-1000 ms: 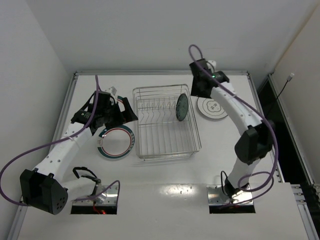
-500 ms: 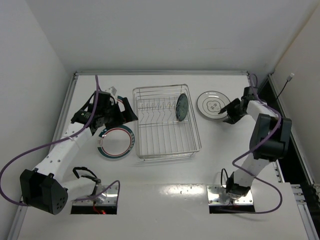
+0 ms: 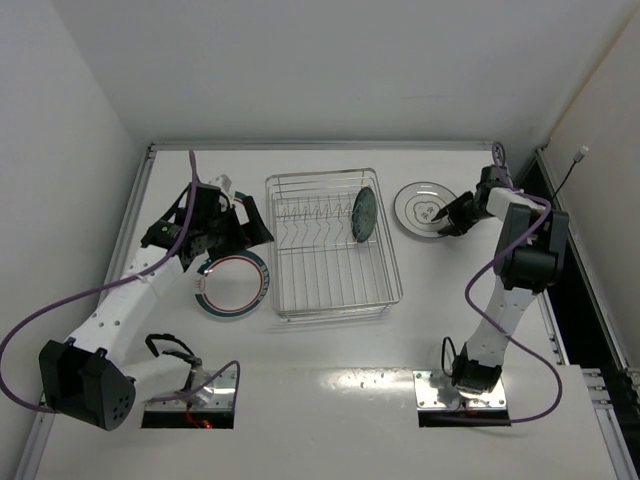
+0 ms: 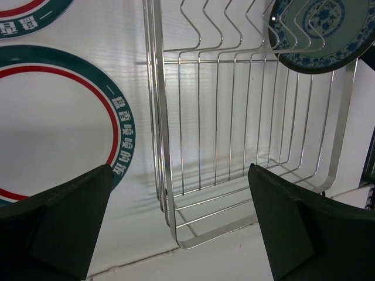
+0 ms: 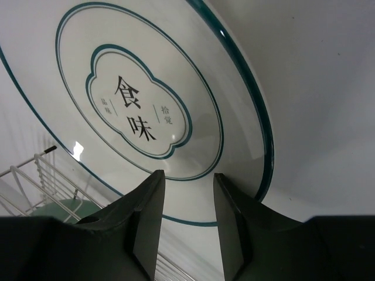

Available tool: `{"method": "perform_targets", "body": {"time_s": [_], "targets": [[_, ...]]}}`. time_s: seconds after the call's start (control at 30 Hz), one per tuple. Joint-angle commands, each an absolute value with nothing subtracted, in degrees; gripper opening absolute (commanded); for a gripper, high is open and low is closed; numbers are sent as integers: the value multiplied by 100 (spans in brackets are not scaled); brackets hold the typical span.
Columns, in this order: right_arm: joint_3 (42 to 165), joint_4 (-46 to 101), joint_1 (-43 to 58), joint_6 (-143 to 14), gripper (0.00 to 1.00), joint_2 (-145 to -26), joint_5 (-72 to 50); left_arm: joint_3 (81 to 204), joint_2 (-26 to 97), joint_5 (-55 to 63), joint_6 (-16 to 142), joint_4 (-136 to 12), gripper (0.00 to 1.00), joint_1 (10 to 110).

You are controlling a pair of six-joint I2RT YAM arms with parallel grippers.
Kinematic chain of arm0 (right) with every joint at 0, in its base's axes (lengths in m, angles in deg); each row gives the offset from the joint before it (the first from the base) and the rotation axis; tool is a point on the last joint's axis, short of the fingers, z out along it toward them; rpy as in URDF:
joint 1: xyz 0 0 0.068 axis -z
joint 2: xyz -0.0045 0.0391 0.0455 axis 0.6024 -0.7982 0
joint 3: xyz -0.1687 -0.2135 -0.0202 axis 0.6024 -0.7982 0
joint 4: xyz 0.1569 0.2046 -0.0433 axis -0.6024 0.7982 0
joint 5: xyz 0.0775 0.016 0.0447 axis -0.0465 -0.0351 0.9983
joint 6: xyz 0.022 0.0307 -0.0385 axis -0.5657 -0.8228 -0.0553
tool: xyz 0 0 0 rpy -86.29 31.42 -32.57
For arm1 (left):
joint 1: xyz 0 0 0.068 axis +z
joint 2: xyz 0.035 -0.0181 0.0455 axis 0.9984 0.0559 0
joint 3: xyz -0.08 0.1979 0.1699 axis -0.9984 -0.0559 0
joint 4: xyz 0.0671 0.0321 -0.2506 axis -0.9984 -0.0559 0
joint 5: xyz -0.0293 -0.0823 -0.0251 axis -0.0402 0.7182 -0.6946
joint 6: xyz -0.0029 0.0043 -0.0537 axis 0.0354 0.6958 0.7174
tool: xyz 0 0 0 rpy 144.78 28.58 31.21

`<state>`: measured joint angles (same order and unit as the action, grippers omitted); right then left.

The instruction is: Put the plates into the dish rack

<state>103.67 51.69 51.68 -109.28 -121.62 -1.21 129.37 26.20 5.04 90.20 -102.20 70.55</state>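
The dish rack (image 3: 330, 250) is a silver wire basket at the table's middle. A small dark teal plate (image 3: 364, 214) stands on edge among its tines at the right end. To its right a white plate (image 3: 423, 207) with black centre marks lies flat. My right gripper (image 3: 452, 217) is low at that plate's right rim. In the right wrist view its gripper (image 5: 187, 202) is open, partly narrowed, both fingers over the white plate (image 5: 140, 99). Two rim-banded plates (image 3: 232, 285) lie left of the rack. My left gripper (image 3: 250, 222) hovers wide open above the rack's left end (image 4: 167, 146).
The table's raised back edge (image 3: 320, 146) runs behind the rack, with white walls around. In the left wrist view one banded plate (image 4: 53, 117) fills the left side and a second one (image 4: 23, 14) shows at the top corner.
The right arm swung from behind the rack down to the white plate's right side, and its jaws narrowed. The left arm has not moved.
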Motion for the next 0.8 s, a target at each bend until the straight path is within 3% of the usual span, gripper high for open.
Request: {"method": "perform_targets", "body": {"time_s": [0.0,0.17,0.33,0.77], "targets": [[10625,5353,5137,-11012,35,-12181,-145,13000,2410,418,8934,-10217,99,7106],[10256,4650,5137,-10959,35,-11533,47,13000,2410,418,8934,-10217,99,7107],[10334,4973,5242,-10758,39,-11154,-242,13000,2472,471,8934,-10217,99,7107],[9878,5273,5866,-10635,39,-11433,-172,12939,2524,471,8934,-10165,99,7107]]}}
